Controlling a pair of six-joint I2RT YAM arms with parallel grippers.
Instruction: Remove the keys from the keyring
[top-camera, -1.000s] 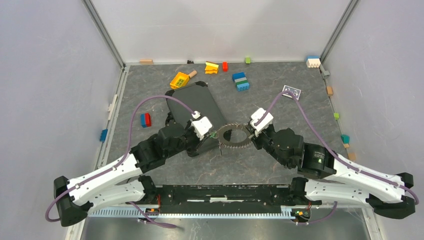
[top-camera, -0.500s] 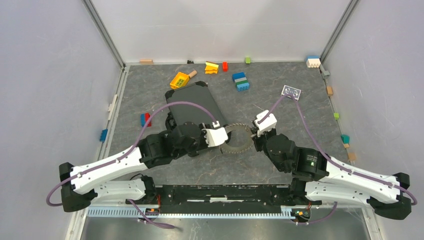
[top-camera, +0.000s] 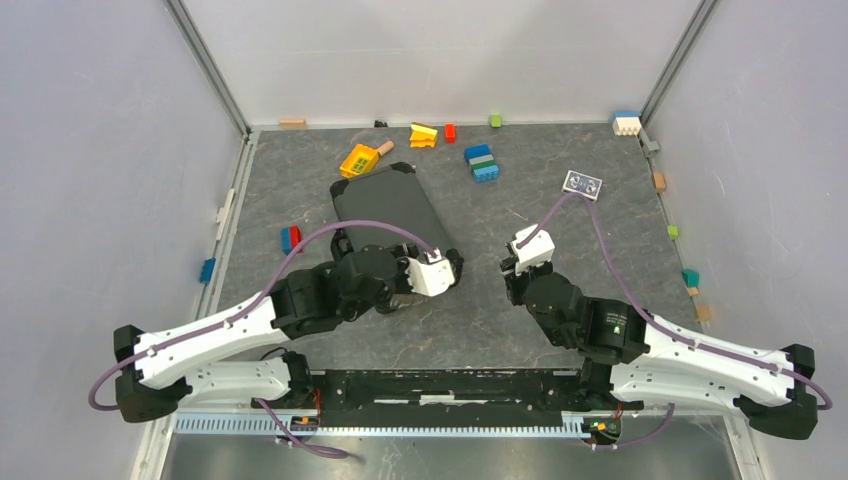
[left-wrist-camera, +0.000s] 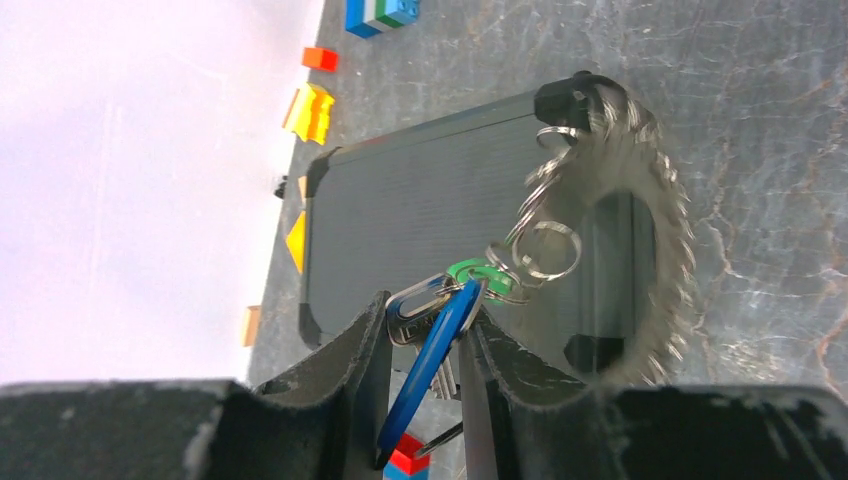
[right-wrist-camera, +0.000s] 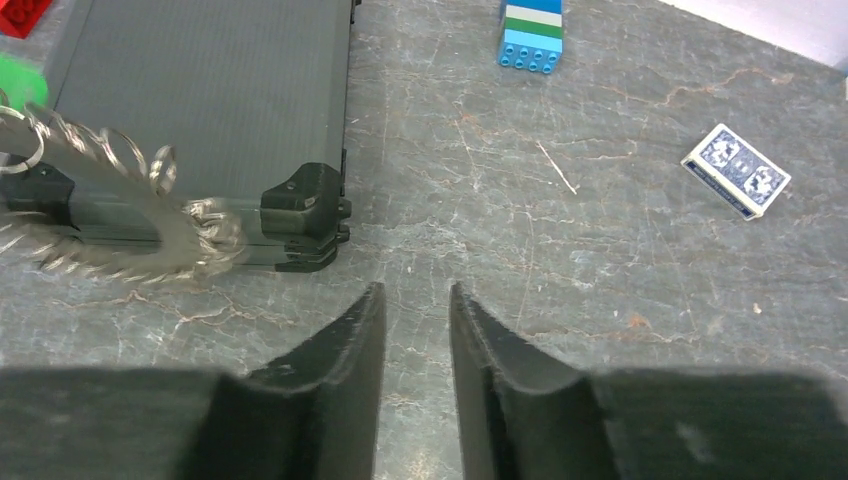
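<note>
My left gripper is shut on a blue-headed key and a silver key beside it. From them a green tag and small split rings link to the large keyring, which hangs blurred, crowded with small silvery rings, over a black case. In the top view the left gripper sits at the case's near corner and hides the ring. My right gripper stands open and empty over bare table, right of the blurred keyring; in the top view the right gripper is apart from the left.
The black case lies left of centre. A card deck and a blue-green brick stack lie beyond the right gripper. Yellow and red bricks sit along the back wall, and a red-blue brick lies at the left.
The right gripper opened and let go of the keyring. The left gripper pulled the ring of keys left toward the case, where it now swings.
</note>
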